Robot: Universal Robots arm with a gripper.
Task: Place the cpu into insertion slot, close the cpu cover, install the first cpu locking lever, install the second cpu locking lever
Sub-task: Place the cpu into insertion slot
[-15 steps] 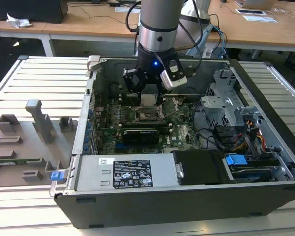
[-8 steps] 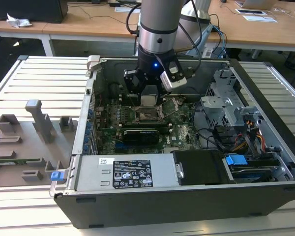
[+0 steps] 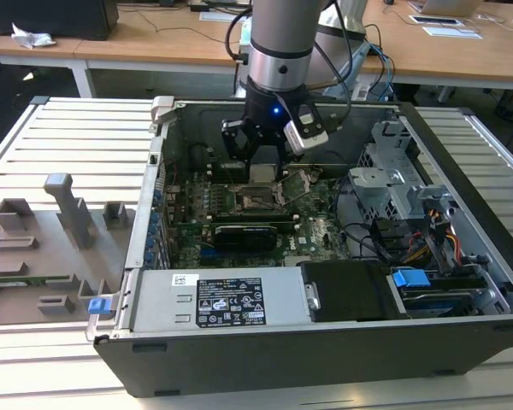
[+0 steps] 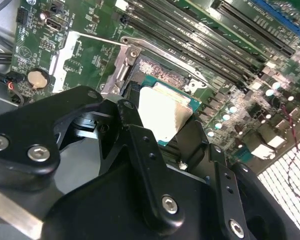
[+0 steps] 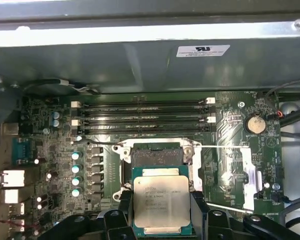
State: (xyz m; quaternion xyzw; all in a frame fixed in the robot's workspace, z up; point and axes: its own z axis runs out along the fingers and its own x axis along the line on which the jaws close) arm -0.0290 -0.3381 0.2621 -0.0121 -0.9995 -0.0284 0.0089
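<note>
**Chip in the jaws, hanging just short of the socket**

The gripper (image 5: 161, 220) is clamping the cpu (image 5: 161, 206) by two opposite edges, jaws narrowed to the chip's width with a black finger (image 5: 121, 212) pressing each side. The dull metal top is facing up.

In the first wrist view, the insertion slot (image 5: 157, 156) is lying open. Its dark contact grid is showing past the chip's far edge, on the side toward the memory slots (image 5: 145, 117). The chip is therefore hanging above the slot, not yet down on the grid.

Its edges are running roughly parallel to the slot's silver rim, so the gap to close looks like a move down into the slot rather than a turn.

In the exterior view, the gripper (image 3: 263, 162) is holding the chip above the slot (image 3: 259, 202), not yet seated.

The cpu cover (image 5: 251, 170) is lying swung open beside the slot, on the side toward the coin battery (image 5: 255, 123), and is leaving the grid unobstructed.
</note>
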